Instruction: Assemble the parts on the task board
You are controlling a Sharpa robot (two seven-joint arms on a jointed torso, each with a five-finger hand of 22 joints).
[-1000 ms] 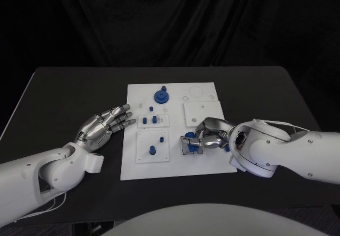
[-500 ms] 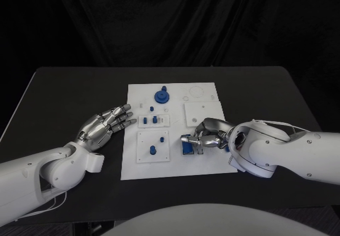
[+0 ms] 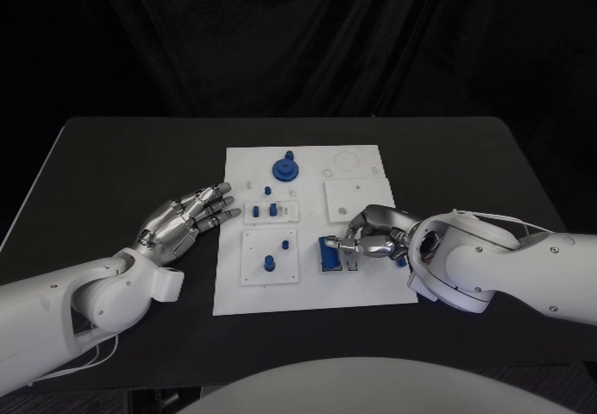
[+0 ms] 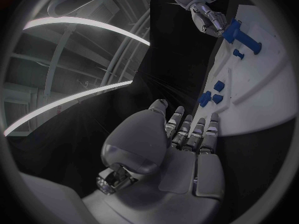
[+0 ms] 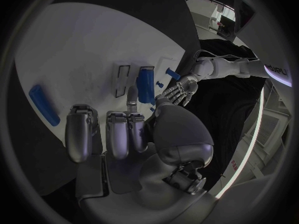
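Left hand [image 3: 186, 221] hovered above the black surface [image 3: 124, 164] just beside the task board's [image 3: 361, 289] left edge, palm down, fingers spread toward the board, gripping nothing; left wrist view showed the same, fingertips [image 4: 198, 129] at the board rim. On the board, left half: lower square plate [image 3: 272, 257] carried two small blue parts [image 3: 267, 263], the smaller plate [image 3: 272, 211] above it had two short blue pegs [image 3: 255, 210], and a round blue gear-like part [image 3: 286, 169] sat near the far edge. Right half: blank white plate [image 3: 349, 197] with faint round outlines above it. Right hand [image 3: 365, 242] hovered over the board's lower right area, fingers curled down around an upright blue part [image 3: 329, 253] standing at a slotted spot on the board; fingers looked to be touching it, so I read it as pinched. Right wrist view: that blue part [image 5: 145, 83] sat upright between the fingertips [image 5: 132, 95], beside two rectangular slot outlines [image 5: 122, 79], and another blue bar [image 5: 44, 104] lay flat on the board, well apart from the hand.
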